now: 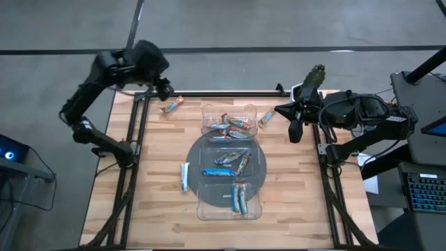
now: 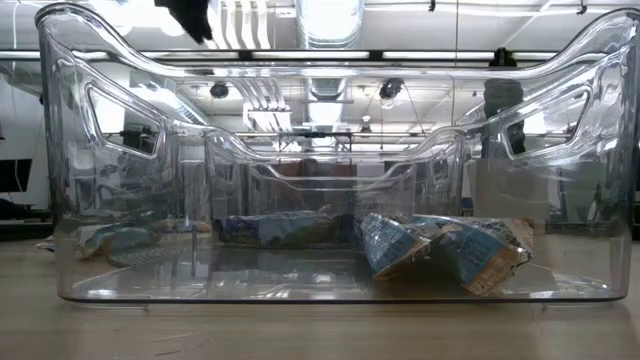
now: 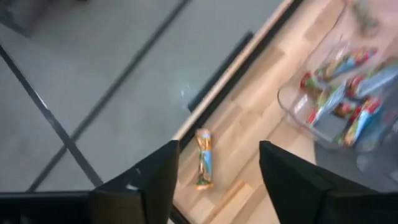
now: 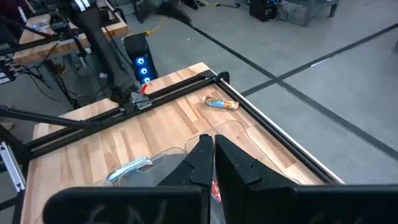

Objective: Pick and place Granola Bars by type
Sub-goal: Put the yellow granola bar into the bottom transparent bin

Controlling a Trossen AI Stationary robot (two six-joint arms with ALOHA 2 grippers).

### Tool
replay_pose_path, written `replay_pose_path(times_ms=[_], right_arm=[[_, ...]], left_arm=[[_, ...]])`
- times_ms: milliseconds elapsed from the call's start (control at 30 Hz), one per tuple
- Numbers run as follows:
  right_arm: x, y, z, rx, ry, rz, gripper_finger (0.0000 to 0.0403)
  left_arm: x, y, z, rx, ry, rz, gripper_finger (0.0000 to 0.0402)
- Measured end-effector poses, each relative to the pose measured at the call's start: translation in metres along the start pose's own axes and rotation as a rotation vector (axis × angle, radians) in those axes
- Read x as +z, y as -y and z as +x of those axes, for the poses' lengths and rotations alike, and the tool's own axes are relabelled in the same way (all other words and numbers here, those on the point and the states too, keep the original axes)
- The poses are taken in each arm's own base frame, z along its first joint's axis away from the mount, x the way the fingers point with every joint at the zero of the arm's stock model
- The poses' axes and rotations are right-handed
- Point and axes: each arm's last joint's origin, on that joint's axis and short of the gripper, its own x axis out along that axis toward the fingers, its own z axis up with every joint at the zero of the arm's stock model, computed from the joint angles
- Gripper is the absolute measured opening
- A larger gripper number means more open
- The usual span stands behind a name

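Note:
An orange-and-blue granola bar point(image 1: 171, 105) lies flat on the table's far left corner. My left gripper point(image 1: 166, 90) hovers above it, open; in the left wrist view its fingers point(image 3: 219, 148) stand either side of that bar point(image 3: 204, 163) without touching. Another bar point(image 1: 265, 118) lies right of the clear tray point(image 1: 258, 183), and a light blue one point(image 1: 185, 176) lies left of it. Multicoloured bars point(image 1: 233, 125) fill the tray's far compartment; blue bars lie in the middle point(image 1: 230, 162) and near point(image 1: 239, 199) ones. My right gripper point(image 1: 295, 131) waits shut at the table's right edge, holding nothing point(image 4: 209, 142).
Black frame rails point(image 1: 132, 139) run along the table's left, right and far edges. A green cactus-like object point(image 1: 313, 78) stands beyond my right arm. The tray's clear wall point(image 2: 320, 120) fills the low view, with bars point(image 2: 440, 250) behind it. Bare wood lies near the front corners.

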Motion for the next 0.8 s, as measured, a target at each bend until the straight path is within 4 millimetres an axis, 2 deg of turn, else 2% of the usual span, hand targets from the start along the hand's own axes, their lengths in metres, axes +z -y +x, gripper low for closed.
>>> replay_pose_path(times_ms=[167, 367, 533, 800], right_arm=[[-0.001, 0.000, 0.000, 0.000, -0.006, -0.004, 0.0009], [-0.001, 0.000, 0.000, 0.000, -0.006, -0.021, 0.0009], [-0.001, 0.000, 0.000, -0.002, -0.012, -0.024, 0.0009], [-0.004, 0.000, 0.000, 0.007, -0.040, -0.026, 0.0008]], left_arm=[[0.000, -0.009, 0.038, -0.044, -0.121, 0.003, 0.0235], [-0.015, -0.013, 0.081, -0.087, -0.228, 0.024, 0.0241], [-0.033, -0.014, 0.116, -0.115, -0.210, 0.009, 0.0241], [-0.074, -0.013, 0.179, -0.125, -0.286, 0.046, 0.0241]])
